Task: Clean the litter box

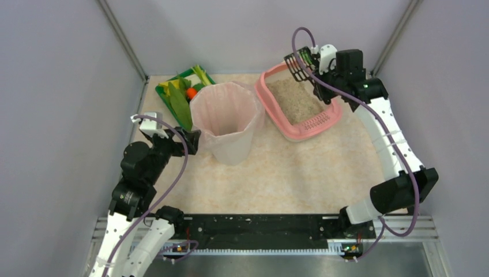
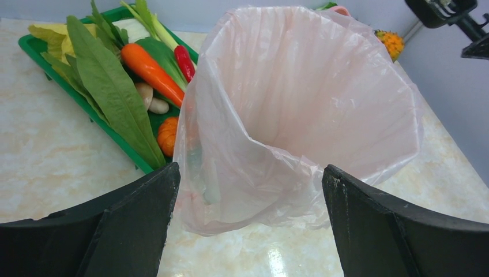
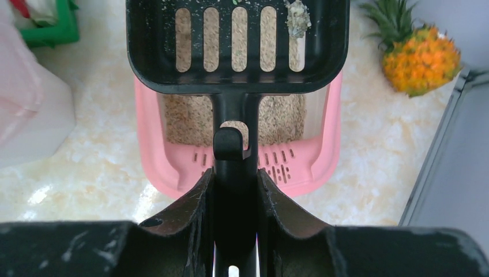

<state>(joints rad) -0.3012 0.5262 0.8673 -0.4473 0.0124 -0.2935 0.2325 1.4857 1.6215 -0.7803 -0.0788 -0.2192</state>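
Clamped on black scoop (image 3: 236, 46) handle with right end effector (image 3: 233, 179), above litter box (image 1: 316, 123). Box at 1 o'clock on desk (image 1: 288, 173), 7 o'clock from that end effector. Left end effector (image 2: 248, 173) spread wide at bin's (image 2: 323, 104) 8 o'clock.

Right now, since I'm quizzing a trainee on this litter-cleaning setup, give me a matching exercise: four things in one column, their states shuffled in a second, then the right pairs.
Things
1. scoop
2. litter box
3. left gripper
4. green tray

States
A. open, facing the pink-lined bin
B. holds vegetables
C. holds grey-beige litter
D. clamped in the right gripper, carrying a clump

Pairs: 1-D, 2-C, 3-A, 4-B
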